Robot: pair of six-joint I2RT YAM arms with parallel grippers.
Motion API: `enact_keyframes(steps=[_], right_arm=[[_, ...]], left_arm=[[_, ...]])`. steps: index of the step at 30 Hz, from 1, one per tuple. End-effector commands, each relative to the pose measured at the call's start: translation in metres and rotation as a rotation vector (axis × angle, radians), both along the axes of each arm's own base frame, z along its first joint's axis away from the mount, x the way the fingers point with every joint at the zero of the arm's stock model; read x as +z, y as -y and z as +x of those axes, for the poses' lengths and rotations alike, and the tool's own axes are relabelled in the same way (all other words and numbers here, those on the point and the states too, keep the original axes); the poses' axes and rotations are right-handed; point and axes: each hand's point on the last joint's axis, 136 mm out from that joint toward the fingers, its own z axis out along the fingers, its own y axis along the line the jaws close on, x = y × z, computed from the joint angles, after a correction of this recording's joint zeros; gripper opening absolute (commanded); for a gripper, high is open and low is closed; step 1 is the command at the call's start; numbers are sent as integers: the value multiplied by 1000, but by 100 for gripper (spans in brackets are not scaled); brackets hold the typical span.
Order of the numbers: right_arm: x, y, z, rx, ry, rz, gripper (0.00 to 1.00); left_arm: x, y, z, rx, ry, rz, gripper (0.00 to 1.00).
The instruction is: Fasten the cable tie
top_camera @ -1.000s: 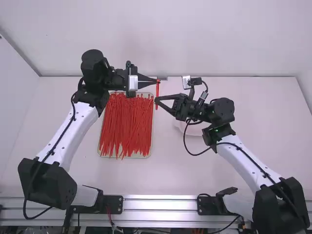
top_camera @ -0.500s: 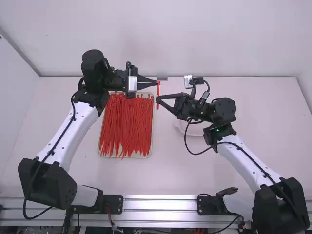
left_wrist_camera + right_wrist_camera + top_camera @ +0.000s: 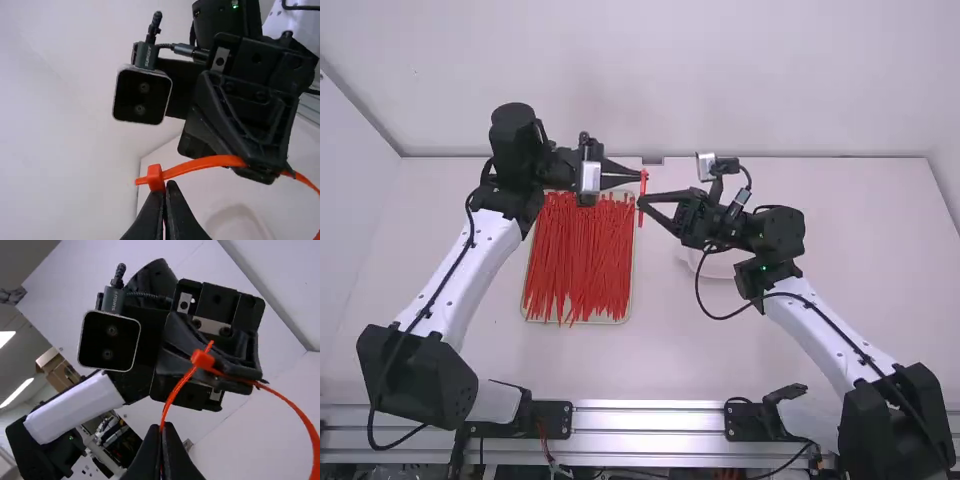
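A single red cable tie (image 3: 642, 198) hangs in the air between both grippers, over the far right corner of the tray. My left gripper (image 3: 637, 178) is shut on the tie just under its square head (image 3: 154, 177), with the fingertips (image 3: 159, 207) pressed together. My right gripper (image 3: 641, 203) is shut on the thin strap (image 3: 172, 395), and its fingertips (image 3: 156, 442) meet around it. The strap curves away in a loop (image 3: 301, 421) and back toward the head (image 3: 202, 358) at the left gripper. In the left wrist view the right gripper (image 3: 252, 167) sits close behind the strap.
A beige tray (image 3: 632, 272) holds dozens of red cable ties (image 3: 578, 255) below the left arm. A white dish (image 3: 704, 264) lies on the table under the right arm. Open table spreads to the right and toward the front.
The left gripper has lowered a little and the right gripper has risen slightly, bringing the tips closer. Both stay shut on the tie.
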Motion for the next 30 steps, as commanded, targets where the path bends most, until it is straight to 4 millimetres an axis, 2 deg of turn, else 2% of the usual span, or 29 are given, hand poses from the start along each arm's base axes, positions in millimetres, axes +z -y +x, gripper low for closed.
enact_keyframes(steps=[1, 13, 19, 30], right_arm=[[3, 2, 4, -27, 3, 16, 0], [8, 6, 16, -108, 13, 47, 0], [11, 8, 20, -134, 14, 61, 0], [12, 10, 25, -160, 5, 71, 0]], left_arm=[[-2, -2, -11, -72, 7, -6, 2], [-3, -3, -19, -115, -38, -6, 2], [-9, 0, -22, -125, -98, 1, 2], [-24, 9, -32, -150, -73, 9, 2]])
